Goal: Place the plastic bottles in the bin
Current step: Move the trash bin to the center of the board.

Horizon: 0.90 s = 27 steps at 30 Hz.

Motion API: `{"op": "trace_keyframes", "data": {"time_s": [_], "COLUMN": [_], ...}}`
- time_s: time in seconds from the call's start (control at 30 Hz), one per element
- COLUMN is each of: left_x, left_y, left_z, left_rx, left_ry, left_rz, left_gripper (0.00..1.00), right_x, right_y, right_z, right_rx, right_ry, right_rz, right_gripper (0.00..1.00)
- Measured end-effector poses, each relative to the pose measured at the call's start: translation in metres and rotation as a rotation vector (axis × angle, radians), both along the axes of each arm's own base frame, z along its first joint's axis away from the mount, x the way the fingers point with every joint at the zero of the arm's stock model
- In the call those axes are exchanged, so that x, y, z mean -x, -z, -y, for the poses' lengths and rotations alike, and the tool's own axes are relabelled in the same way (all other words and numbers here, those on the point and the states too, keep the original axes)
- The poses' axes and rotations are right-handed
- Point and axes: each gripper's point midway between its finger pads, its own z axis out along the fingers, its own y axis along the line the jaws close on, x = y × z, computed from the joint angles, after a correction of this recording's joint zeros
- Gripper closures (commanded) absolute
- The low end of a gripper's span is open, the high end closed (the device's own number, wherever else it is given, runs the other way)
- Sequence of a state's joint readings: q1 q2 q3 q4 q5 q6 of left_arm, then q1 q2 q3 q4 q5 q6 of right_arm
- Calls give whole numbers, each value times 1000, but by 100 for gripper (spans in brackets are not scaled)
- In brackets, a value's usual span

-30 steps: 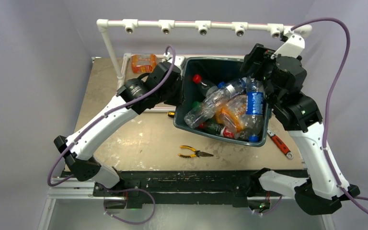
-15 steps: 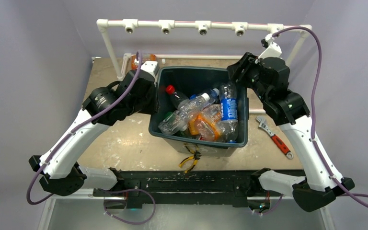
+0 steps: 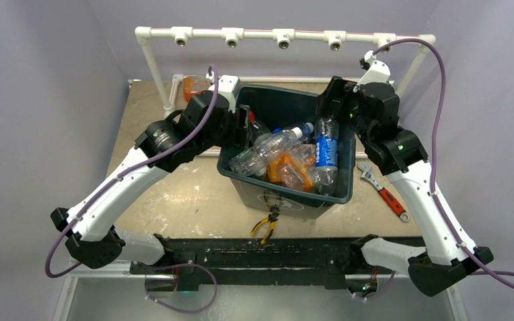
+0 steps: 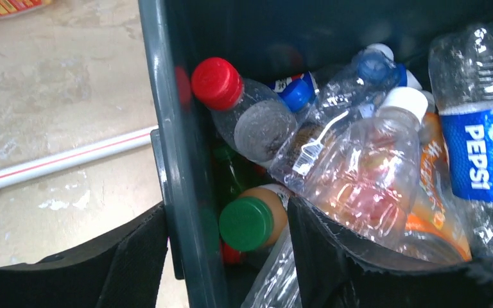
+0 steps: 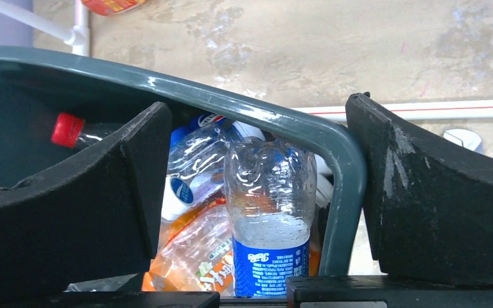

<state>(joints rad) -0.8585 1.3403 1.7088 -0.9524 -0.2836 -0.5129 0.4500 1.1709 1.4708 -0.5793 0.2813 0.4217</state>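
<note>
**Full bin, both claws open astride its walls, one stray bottle behind it**

The bin [image 3: 308, 199] holds the heaped bottles [image 3: 288, 157]. The left claw [image 4: 226, 208] straddles the bin's left wall with its fingers apart, not pinching. The right claw [image 5: 258, 122] is spread wide over the bin's far right corner. What looks like an orange bottle [image 3: 193, 85] lies just beyond the bin's far left corner, partly hidden. Its long axis seems to run parallel to the bin's far wall, and the left arm is much nearer, so it is likely that arm's pick.
</note>
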Motion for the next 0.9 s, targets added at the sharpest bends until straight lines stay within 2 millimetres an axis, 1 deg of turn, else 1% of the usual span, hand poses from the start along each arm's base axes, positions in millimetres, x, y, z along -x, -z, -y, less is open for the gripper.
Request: {"op": "trace_keyframes", "data": {"time_s": [0.03,0.07,0.1,0.17,0.23,0.47,0.63,0.8,0.9], "left_x": [-4,-8,-14,-26,-32,-42,-42,-42,-42], "left_y": [2,2,5,7,5,-3,-4,-5,-5], "left_z": [2,3,3,-1,-2,-2,-8,-20,-24], "left_rx": [-9,-16,-40,-65,-77,-122,-151,-184,-198], "left_ry": [-2,-6,-17,-54,-69,-56,-62,-87,-95], "left_rz": [8,15,23,30,40,61,71,81,81], "left_gripper": [58,81,99,100,100,100,100,100,100], "right_x": [0,-1,-1,-1,3,8,5,-3,-2], "right_y": [2,5,8,16,26,36,39,41,36], "right_z": [2,5,8,17,24,36,32,23,19], "right_rx": [13,26,39,75,99,143,135,131,113], "right_ry": [7,14,24,52,75,117,107,85,62], "right_rz": [-3,-6,-11,-29,-63,-103,-114,-126,-117], "right_gripper": [1,1,1,1,1,1,1,1,1]}}
